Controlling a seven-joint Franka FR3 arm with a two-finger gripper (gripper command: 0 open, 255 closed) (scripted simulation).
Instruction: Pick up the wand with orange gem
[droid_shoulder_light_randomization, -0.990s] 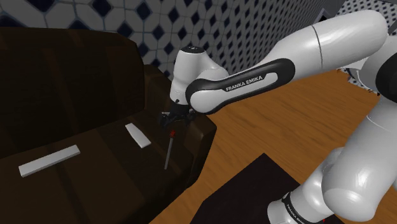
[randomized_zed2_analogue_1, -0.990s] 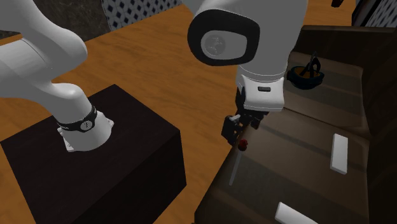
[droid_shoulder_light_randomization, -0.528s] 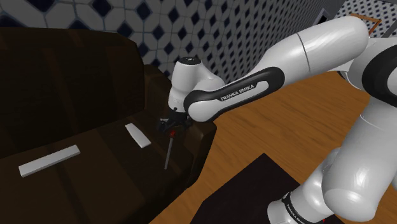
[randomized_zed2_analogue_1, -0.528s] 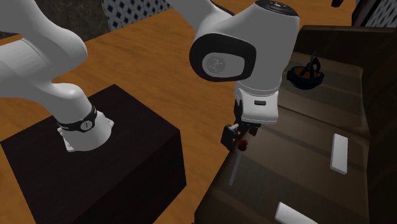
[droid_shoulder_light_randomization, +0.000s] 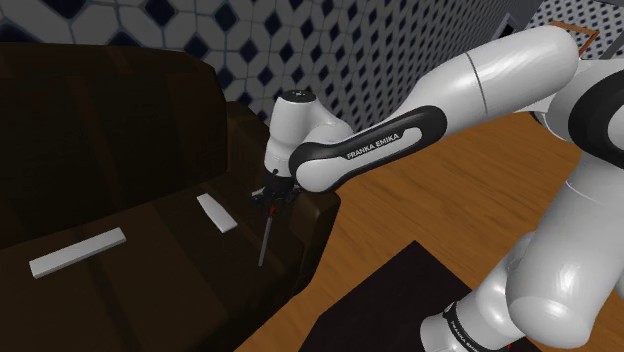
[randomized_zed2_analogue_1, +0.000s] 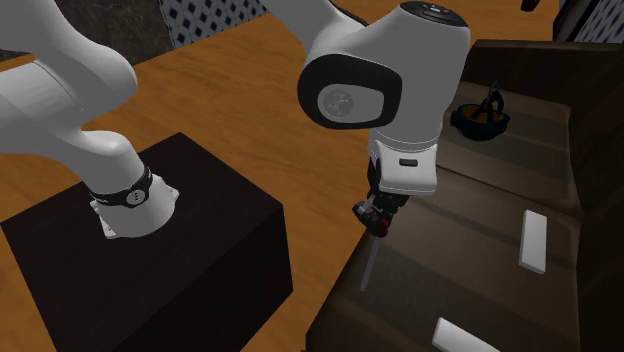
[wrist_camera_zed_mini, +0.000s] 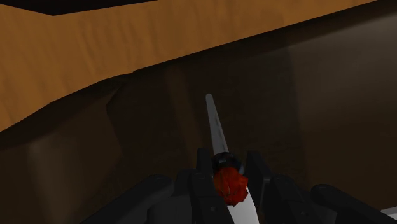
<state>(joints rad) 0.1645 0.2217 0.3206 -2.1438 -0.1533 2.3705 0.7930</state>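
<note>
The wand (droid_shoulder_light_randomization: 265, 238) is a thin grey rod with a red-orange gem (wrist_camera_zed_mini: 229, 184) at one end. It lies on the dark brown sofa seat (droid_shoulder_light_randomization: 150, 250), close to the seat's front edge. My black gripper (droid_shoulder_light_randomization: 270, 202) points down at the gem end and is shut on it. In the wrist view the gripper (wrist_camera_zed_mini: 228, 160) has a finger pressed against each side of the gem, and the rod (wrist_camera_zed_mini: 215, 124) runs away from the fingers. From the second exterior view the gripper (randomized_zed2_analogue_1: 379, 220) sits over the rod (randomized_zed2_analogue_1: 371, 265).
Two flat white bars (droid_shoulder_light_randomization: 77, 251) (droid_shoulder_light_randomization: 215, 213) lie on the seat further in. A dark blue object (randomized_zed2_analogue_1: 480, 118) rests on the sofa beyond the arm. The black stand (randomized_zed2_analogue_1: 150, 270) sits on the wooden floor (randomized_zed2_analogue_1: 250, 120) beside the sofa.
The gripper dropped slightly onto the gem end of the wand, then its fingers went from apart to shut around it. The wand has not moved.
</note>
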